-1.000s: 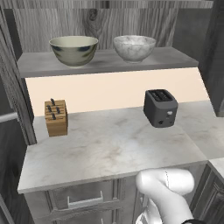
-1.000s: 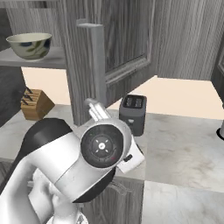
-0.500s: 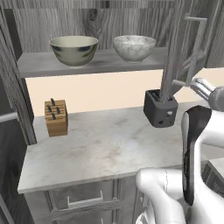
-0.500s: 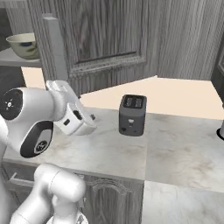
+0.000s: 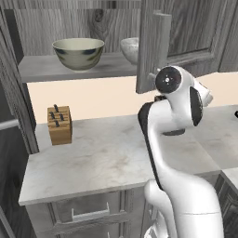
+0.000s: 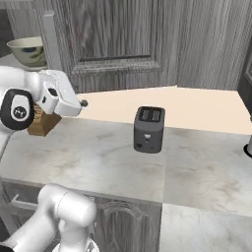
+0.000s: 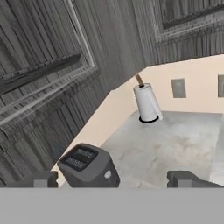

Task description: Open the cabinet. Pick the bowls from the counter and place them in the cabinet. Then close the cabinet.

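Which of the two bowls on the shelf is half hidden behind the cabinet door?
The white-grey bowl on the right; the door covers part of it, while the beige-olive bowl sits in full view.

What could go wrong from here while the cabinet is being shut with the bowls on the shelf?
1. The right door is only partly swung, the left side open; the beige bowl sits near the shelf's front edge, so a closing door might clip it.
2. The open end effector hovers well in front of and higher than the toaster and could bump it.
3. The knife block stands beneath the shelf, within a wide arm swing.
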You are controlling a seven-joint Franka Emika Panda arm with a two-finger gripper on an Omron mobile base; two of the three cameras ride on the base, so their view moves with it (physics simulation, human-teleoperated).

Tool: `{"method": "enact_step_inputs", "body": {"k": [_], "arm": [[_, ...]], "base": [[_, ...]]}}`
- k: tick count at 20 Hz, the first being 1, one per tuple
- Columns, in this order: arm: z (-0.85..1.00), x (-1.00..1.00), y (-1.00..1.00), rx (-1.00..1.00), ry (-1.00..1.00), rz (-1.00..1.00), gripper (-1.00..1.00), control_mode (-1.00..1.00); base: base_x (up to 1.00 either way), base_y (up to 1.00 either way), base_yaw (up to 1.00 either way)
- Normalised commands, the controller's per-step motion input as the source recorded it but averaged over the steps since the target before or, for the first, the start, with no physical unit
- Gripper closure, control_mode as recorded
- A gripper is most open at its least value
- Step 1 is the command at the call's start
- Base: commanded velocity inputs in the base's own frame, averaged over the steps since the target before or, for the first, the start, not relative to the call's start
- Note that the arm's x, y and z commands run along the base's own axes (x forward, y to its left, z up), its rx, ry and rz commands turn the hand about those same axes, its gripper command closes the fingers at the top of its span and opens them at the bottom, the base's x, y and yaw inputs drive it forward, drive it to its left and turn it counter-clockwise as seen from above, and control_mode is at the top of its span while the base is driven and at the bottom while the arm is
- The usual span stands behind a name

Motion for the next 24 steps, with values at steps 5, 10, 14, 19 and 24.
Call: {"method": "enact_step_inputs", "body": {"k": [5, 10, 14, 19, 24], "arm": [[0.0, 1.0, 0.77, -0.15, 0.07, -0.29, -1.0, -1.0], [0.0, 1.0, 0.32, -0.11, 0.07, -0.25, -1.0, -1.0], [0.04, 1.0, 0.0, -0.03, 0.01, -0.1, -1.0, -1.0], [0.04, 1.0, -0.12, 0.0, 0.01, 0.0, -1.0, -1.0], [0.04, 0.53, -0.15, 0.0, 0.02, 0.0, -1.0, -1.0]], "base": [[0.0, 0.0, 0.0], [0.0, 0.0, 0.0], [0.0, 0.0, 0.0], [0.0, 0.0, 0.0], [0.0, 0.0, 0.0]]}}
